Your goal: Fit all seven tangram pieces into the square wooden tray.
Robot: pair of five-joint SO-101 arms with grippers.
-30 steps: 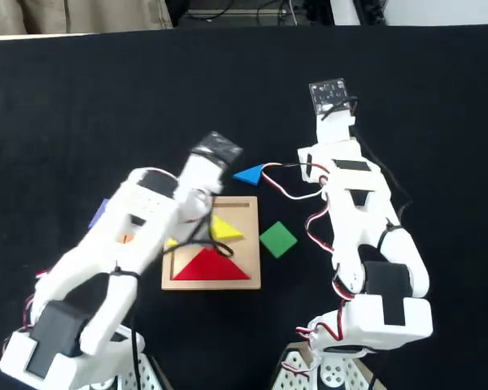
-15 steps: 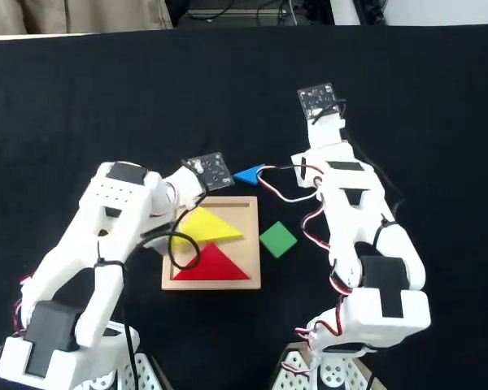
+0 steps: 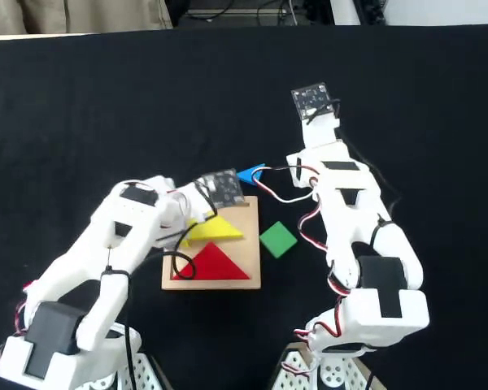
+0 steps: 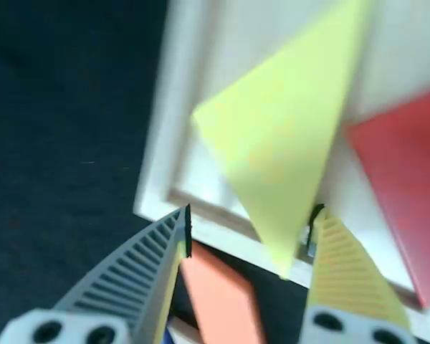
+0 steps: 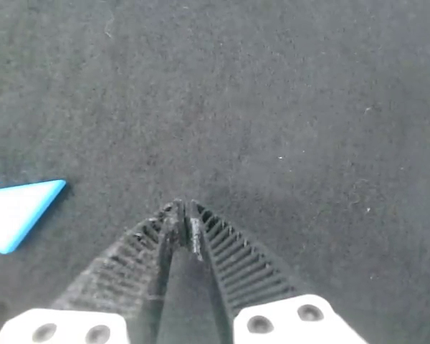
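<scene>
Swung back over square wooden tray (image 3: 213,283); left gripper (image 4: 251,218) spread wide astride large yellow triangle (image 4: 287,136) tip at rim. Right gripper (image 5: 180,215) closed, empty. Risk: catching rim, wedging piece against red triangle (image 3: 212,262).

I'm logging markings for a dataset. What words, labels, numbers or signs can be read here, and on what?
None can be read.
The tangram pieces and the wooden tray carry no print.
The circuit boards on the two wrists may bear tiny marks, too small to read.
</scene>
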